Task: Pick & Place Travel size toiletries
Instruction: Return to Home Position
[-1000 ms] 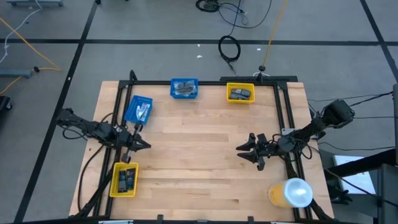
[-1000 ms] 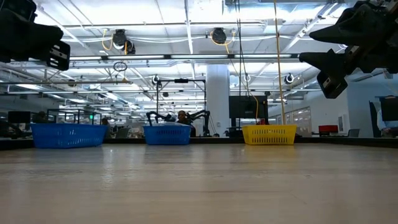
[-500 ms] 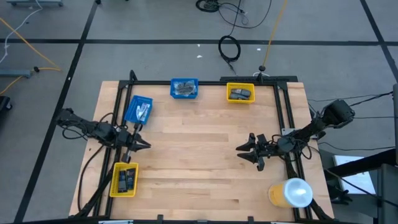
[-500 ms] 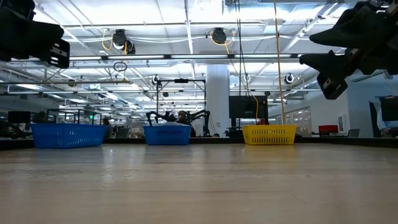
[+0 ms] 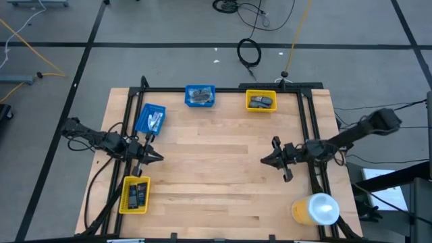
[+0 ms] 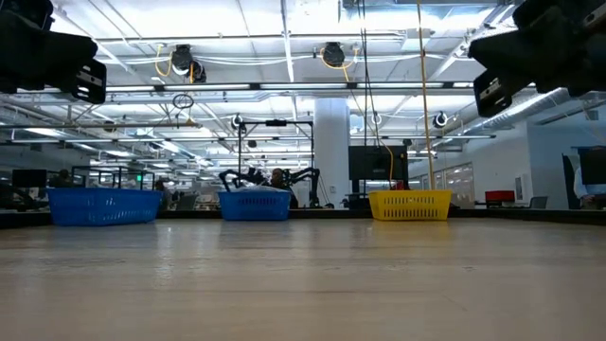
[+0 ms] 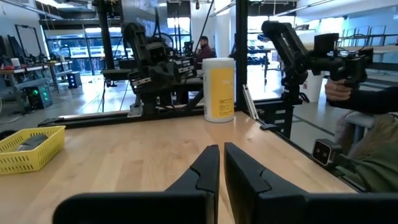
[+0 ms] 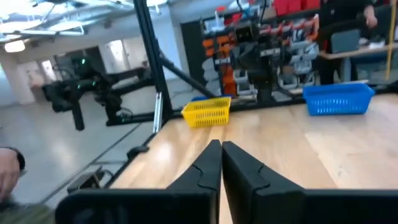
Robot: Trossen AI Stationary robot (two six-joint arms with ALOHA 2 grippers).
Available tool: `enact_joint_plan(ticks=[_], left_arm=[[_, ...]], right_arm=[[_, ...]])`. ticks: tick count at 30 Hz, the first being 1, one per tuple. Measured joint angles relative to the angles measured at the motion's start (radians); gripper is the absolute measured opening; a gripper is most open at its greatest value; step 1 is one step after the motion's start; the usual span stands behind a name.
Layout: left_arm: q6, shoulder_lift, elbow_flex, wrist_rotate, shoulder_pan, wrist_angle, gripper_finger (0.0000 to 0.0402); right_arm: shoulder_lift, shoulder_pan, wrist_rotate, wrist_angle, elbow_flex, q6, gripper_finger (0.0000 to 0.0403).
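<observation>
Travel size toiletries (image 5: pixel 154 120) all lie inside bins, none loose on the desk (image 5: pixel 216 148). There are four bins, two blue and two yellow. A tilted blue bin (image 5: pixel 149 119) near the desk's left edge holds white tubes (image 5: pixel 155 121) with blue marks, apparently two. A second blue bin (image 5: pixel 200 96) at the far edge holds dark-grey pieces (image 5: pixel 199 97) packed too close to count. A yellow bin (image 5: pixel 260 100) beside it on the far edge holds dark oblong pieces (image 5: pixel 261 102), about two. The other yellow bin (image 5: pixel 135 194), at the near left corner, holds two dark sticks (image 5: pixel 138 194) side by side. One large yellow-and-white cylinder (image 5: pixel 317 209) stands upright at the near right corner; its print is too small to read, and nothing on the toiletries can be read either. The left gripper (image 5: pixel 156 157) hangs over the left edge between the tilted blue bin and the corner yellow bin, its fingers (image 7: pixel 205 165) drawn together to a thin slit with nothing between them. The right gripper (image 5: pixel 265 160) hangs over the right part of the desk, well apart from every bin, its fingers (image 8: pixel 208 163) likewise pressed close and empty. A person's hand (image 7: pixel 337 90) shows beyond the desk's right edge.
</observation>
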Motion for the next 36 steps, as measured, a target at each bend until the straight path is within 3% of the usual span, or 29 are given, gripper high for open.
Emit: enact_joint_plan(ticks=[3, 9, 19, 25, 36], left_arm=[[0.0, 0.0, 0.0, 0.0, 0.0, 0.0, 0.0028], [0.0, 0.0, 0.0, 0.0, 0.0, 0.0, 0.0018], [0.0, 0.0, 0.0, 0.0, 0.0, 0.001, 0.0011], [0.0, 0.0, 0.002, 0.0, 0.0, 0.0, 0.0027], [0.0, 0.0, 0.002, 0.0, 0.0, 0.001, 0.0006]], right_arm=[[-0.139, -0.079, -0.091, -0.18, 0.001, 0.011, 0.0002], [-0.448, -0.153, -0.089, -0.529, 0.001, -0.009, 0.0001], [-0.912, -0.158, -0.097, -0.976, 0.0, -0.056, 0.0001], [-0.914, -0.158, -0.217, -0.989, 0.007, -0.11, 0.0001], [-0.888, -0.158, -0.193, -0.951, 0.007, -0.121, 0.0001]])
